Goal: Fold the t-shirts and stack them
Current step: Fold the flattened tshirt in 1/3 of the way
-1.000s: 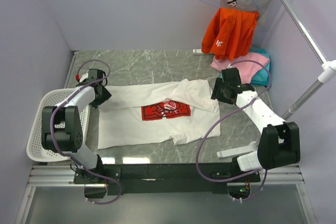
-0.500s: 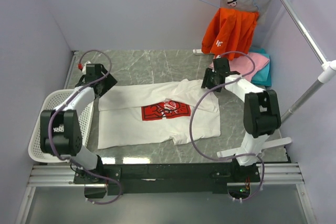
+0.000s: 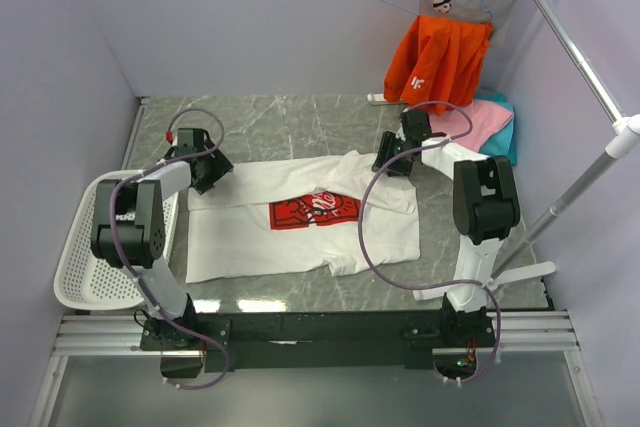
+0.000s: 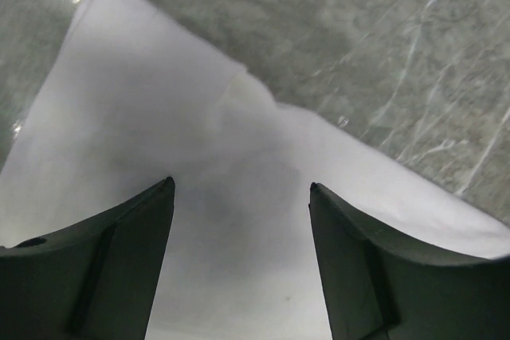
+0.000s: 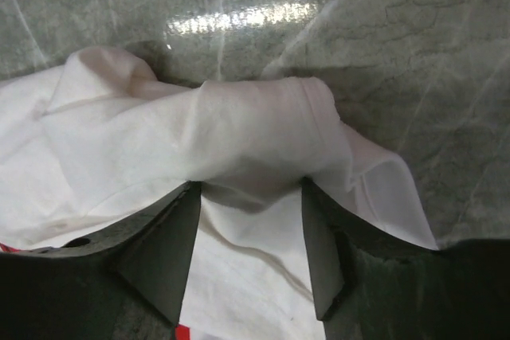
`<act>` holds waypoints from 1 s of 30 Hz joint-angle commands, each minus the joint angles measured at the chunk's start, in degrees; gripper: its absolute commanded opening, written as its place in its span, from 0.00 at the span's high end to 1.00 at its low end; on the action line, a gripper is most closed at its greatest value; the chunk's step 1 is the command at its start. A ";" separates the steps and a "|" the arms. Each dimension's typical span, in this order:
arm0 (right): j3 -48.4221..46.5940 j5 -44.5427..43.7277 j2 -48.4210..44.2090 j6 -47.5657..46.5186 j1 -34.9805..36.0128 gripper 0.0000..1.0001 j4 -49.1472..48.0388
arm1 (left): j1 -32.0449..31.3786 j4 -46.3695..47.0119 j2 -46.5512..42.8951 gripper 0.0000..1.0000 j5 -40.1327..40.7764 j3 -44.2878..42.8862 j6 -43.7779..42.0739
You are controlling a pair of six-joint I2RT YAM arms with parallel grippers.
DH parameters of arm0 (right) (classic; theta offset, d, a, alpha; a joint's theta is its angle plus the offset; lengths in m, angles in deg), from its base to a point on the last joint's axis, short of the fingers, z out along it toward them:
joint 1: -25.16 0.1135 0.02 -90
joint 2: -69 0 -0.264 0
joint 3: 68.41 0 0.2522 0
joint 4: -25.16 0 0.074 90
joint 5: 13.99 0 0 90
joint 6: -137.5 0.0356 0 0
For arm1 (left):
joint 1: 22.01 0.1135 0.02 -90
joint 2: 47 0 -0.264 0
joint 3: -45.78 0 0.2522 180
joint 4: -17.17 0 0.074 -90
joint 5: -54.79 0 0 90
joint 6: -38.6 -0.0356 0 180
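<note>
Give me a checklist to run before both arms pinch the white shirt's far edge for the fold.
1. Left end effector open over the white t-shirt's far left corner: ok.
2. Right end effector open, straddling bunched cloth at the far right edge: ok.
3. Shirt lying flat: not ok, that far right edge is rumpled.
4. Red print face up: ok.
5. Right arm's cable clear of the shirt: cannot tell; in the top view it loops across the shirt's right side.
6. Pink t-shirt and teal t-shirt out of the way, far right: ok.
</note>
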 commanded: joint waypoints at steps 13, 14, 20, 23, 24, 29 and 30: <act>8.07 -3.01 -6.32 -0.02 -5.81 1.00 -0.34 | 0.68 -5.85 12.12 0.56 1.41 -11.59 -2.81; 9.48 -4.35 -9.21 0.06 -5.89 1.00 -0.16 | 0.77 -6.55 12.30 0.57 2.12 -12.46 -3.07; 20.47 -14.45 -23.35 -0.02 -5.89 1.00 2.13 | 1.39 -10.07 8.53 0.55 10.81 -10.54 -3.60; 22.68 -18.31 -28.37 0.59 -5.81 1.00 3.53 | 1.39 -10.78 7.03 0.53 13.72 -9.22 -3.43; 22.94 -19.81 -29.27 0.76 -5.81 1.00 3.71 | 1.39 -10.87 7.11 0.53 13.55 -9.22 -3.52; 21.37 -18.53 -29.90 -0.37 -5.81 0.77 1.69 | 1.30 -9.82 7.73 0.50 10.57 -10.18 -3.60; 20.75 -17.03 -29.45 -0.20 -5.81 0.52 1.60 | 1.04 -9.73 7.12 0.49 10.74 -10.18 -3.60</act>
